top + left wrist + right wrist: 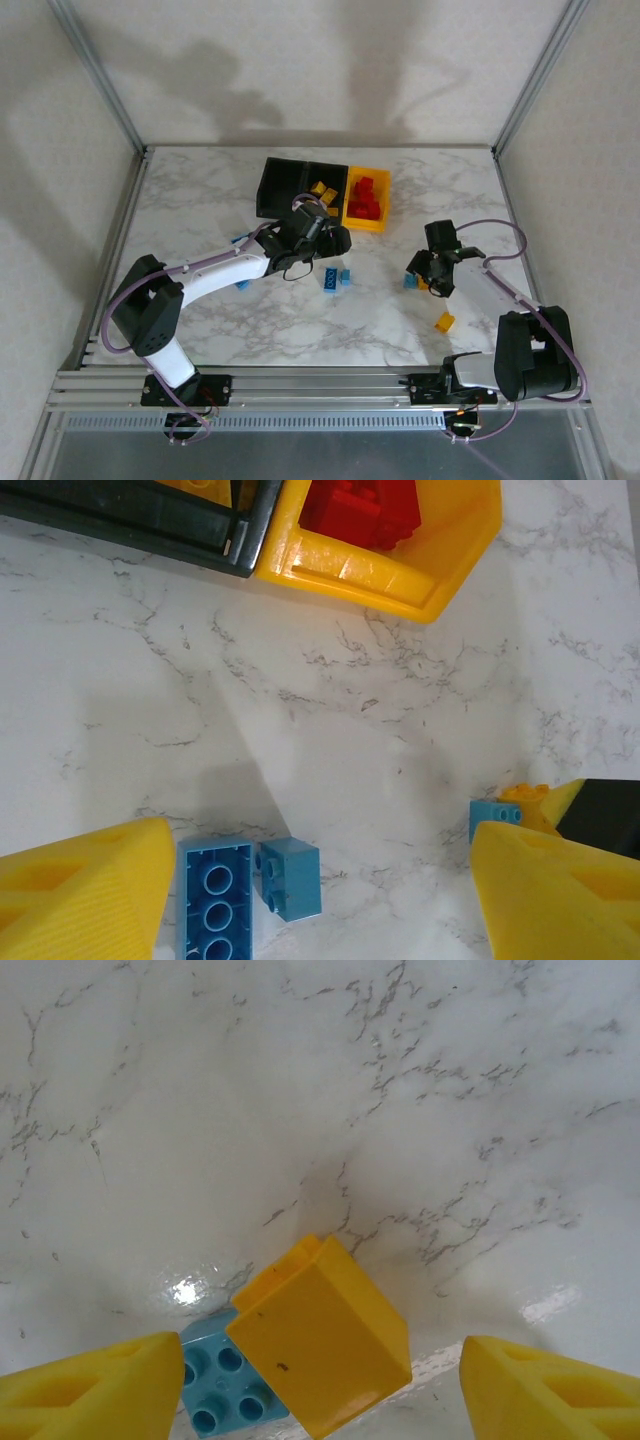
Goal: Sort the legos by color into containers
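**Both grippers open, loose bricks still on the table**

The left gripper [322, 840] hangs over the white marble table [400, 710]. Its two yellow fingers [80, 895] are spread wide and hold nothing. Just beside one finger lies a long blue studded plastic brick [215, 905], with its hollow side up. A small blue plastic brick [290, 878] sits right next to it.

Past the left gripper stand the bins in a row. The yellow open-topped plastic bin [420, 580] has a pile of red plastic bricks [360, 510] inside. Touching its side is a black open-topped plastic bin [328, 172] with a few yellow bricks [322, 190] in it. The other black plastic bin [283, 185] is at the far end of the row.

The right gripper [320, 1345] is low over the table, well away from the bins. Its fingers are wide apart too. A chunky yellow plastic brick [310, 1360] sits between them, but there is a gap on each side, so neither finger touches it. It is tilted and leans on a light blue studded brick [215, 1385] that lies flat on the table under its edge.

From above, one more small yellow brick [445, 321] lies alone on the table, near the right arm [490, 290] and closer to its base.
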{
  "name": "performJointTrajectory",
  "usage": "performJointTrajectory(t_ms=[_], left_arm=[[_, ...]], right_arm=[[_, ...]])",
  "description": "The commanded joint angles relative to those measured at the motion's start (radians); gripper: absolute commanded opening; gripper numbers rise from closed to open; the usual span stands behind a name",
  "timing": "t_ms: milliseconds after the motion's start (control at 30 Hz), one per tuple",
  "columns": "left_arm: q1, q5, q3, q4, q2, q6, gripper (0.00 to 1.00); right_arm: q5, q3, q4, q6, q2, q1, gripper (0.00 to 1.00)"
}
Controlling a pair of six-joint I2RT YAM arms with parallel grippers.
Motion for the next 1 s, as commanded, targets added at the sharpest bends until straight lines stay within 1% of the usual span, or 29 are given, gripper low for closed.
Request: performJointTrajectory(t_ms=[0,167,267,367,533,600,667,700,800,967], left_arm=[[-0.007,0.005,-0.023,0.006,-0.024,-0.009,0.78],[-0.007,0.003,-0.027,0.004,-0.029,-0.010,0.78],[-0.007,0.001,-0.029,0.001,-0.032,-0.008,0.77],[-0.007,-0.002,-0.034,0.000,-0.034,-0.010,0.78],[-0.006,0.002,-0.035,0.007,-0.027,-0.010,0.78],[-0.006,0.005,-0.033,0.007,-0.023,-0.009,0.77],[-0.006,0.005,-0.032,0.007,-0.024,-0.007,0.77],[-0.005,0.004,-0.032,0.006,-0.025,-0.007,0.78],[-0.006,0.002,-0.033,0.004,-0.026,-0.006,0.78],[-0.006,0.001,-0.037,0.002,-0.030,-0.007,0.77]], right_arm=[[-0.010,-0.023,0.024,0.024,0.016,0.006,0.74],[-0.008,-0.019,0.065,0.033,0.063,0.006,0.73],[-0.007,-0.015,0.078,0.035,0.074,0.006,0.70],[-0.008,-0.013,0.078,0.036,0.078,0.006,0.64],[-0.016,-0.025,0.093,0.040,0.080,0.006,0.57],[-0.020,-0.027,0.095,0.040,0.086,0.006,0.60],[-0.021,-0.028,0.094,0.045,0.094,0.006,0.65],[-0.021,-0.029,0.096,0.045,0.096,0.006,0.65],[-0.023,-0.028,0.104,0.046,0.105,0.006,0.65],[-0.032,-0.027,0.111,0.045,0.116,0.006,0.58]])
